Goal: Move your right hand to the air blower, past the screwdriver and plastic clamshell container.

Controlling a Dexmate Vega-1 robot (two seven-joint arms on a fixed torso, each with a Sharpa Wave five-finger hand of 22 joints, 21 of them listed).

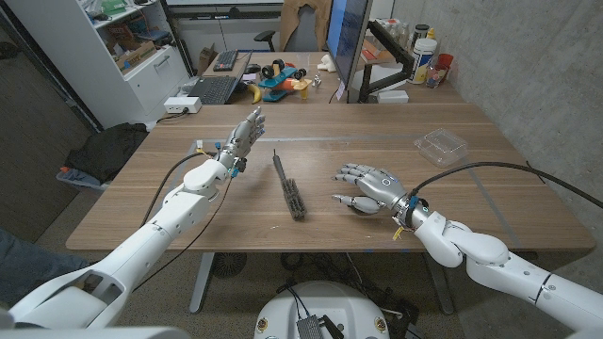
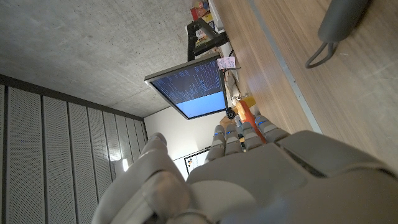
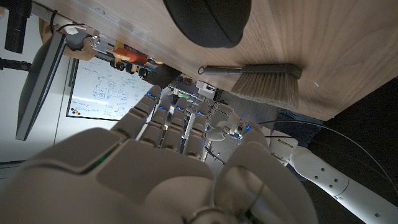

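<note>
We saw one long wooden bench (image 1: 490, 202) with a pale seam line across its top, standing in a workshop room with a grey concrete wall on the robot's right, white shelving on its left and a second desk behind carrying a laptop, toys and bottles. One dark monitor (image 2: 189, 87) stood by that desk, its screen covered in blue text too small for us to read; a whiteboard (image 3: 102, 87) bore diagrams we could not read either. The robot's left hand (image 1: 243, 138) was raised off the bench, fingers straight and together, holding nothing. Its right hand (image 1: 366, 187) lay low over the bench, fingers spread, empty. Between the two hands lay one grey long-handled brush (image 1: 290, 188). One clear plastic clamshell container (image 1: 444, 147) sat near the bench's right edge, well apart from the right hand. We could make out no air blower or screwdriver.
</note>
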